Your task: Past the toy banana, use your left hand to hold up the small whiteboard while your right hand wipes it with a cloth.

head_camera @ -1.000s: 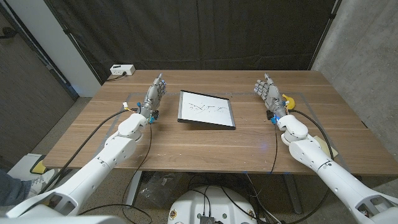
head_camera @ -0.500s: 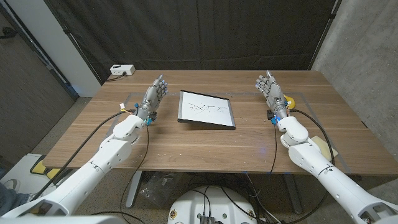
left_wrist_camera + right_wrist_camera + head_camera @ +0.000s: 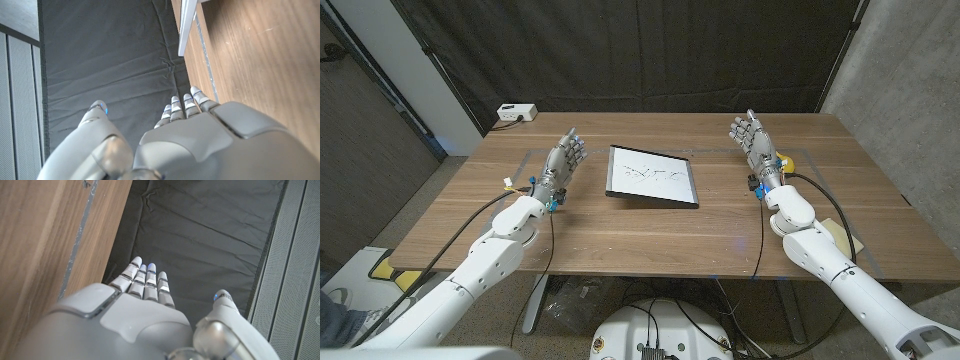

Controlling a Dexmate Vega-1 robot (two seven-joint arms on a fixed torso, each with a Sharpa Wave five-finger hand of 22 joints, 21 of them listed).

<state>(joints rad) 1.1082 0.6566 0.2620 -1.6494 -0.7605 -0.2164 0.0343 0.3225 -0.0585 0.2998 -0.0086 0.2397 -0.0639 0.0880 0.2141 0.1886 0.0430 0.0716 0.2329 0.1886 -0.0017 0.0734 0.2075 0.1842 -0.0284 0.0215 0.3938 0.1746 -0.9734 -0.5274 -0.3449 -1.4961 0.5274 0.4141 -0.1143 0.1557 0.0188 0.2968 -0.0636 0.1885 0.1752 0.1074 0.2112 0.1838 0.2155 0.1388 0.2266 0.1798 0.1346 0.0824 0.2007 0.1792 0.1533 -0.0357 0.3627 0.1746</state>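
Left robot hand [image 3: 563,160] farther from whiteboard [image 3: 652,176] — right robot hand [image 3: 752,139] slightly raised.

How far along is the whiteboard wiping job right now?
Nothing looks done: the small white-faced whiteboard lies on the wooden table, still marked. Nothing is in hand; the left robot hand and right robot hand are open beside it. Lifting and wiping remain.
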